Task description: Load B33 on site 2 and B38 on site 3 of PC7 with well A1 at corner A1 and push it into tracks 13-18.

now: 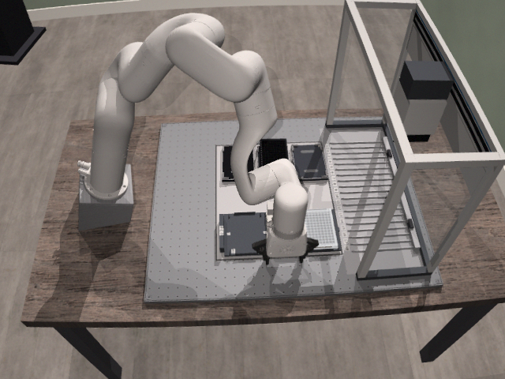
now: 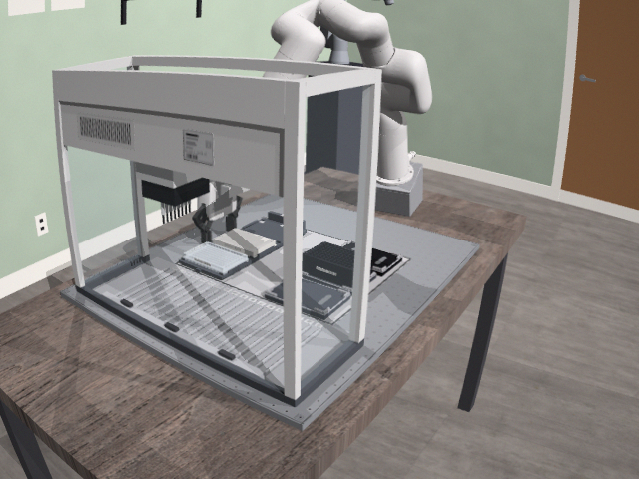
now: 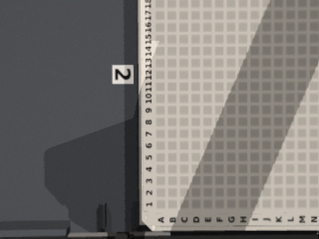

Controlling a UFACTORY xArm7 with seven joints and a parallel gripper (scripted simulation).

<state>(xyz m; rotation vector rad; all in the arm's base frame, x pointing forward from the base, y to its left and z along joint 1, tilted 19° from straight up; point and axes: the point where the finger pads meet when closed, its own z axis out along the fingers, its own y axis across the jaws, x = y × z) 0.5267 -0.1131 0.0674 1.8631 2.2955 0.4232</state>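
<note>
Wooden table, instrument frame, deep-well block

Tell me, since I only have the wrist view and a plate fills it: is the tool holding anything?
Observer: No. The tool is open and holds nothing; it is down beside the 384-well plate B33.
Operator: Is site 3 loaded?
Observer: Yes, a 96-well plate lies there, on the side of B33 toward the rails.
Operator: And the carrier?
Observer: PC7 sits on the apron in front of the rails, not yet pushed in.
</note>
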